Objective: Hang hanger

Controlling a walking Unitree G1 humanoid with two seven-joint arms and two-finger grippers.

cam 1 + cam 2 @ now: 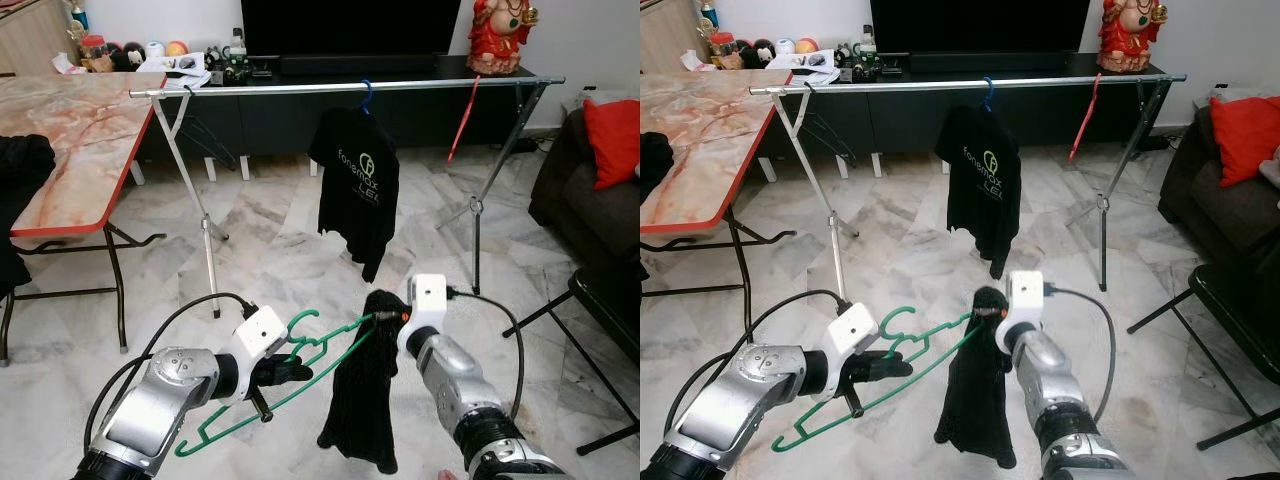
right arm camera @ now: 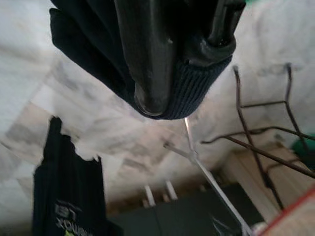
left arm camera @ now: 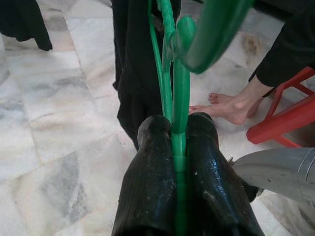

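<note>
Between left hand (image 3: 179,135) fingers, green hanger (image 1: 322,352)

Person cut off at the wrist view's edge — only a lower leg and bare feet show.
Dark garment (image 1: 362,400) hides the green hanger's (image 1: 300,352) far end.

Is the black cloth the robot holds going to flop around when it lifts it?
Probably yes. The black cloth hangs limp from the right claw, so it looks soft. It drapes over the green hanger, held in the left claw, and may slip off.
</note>
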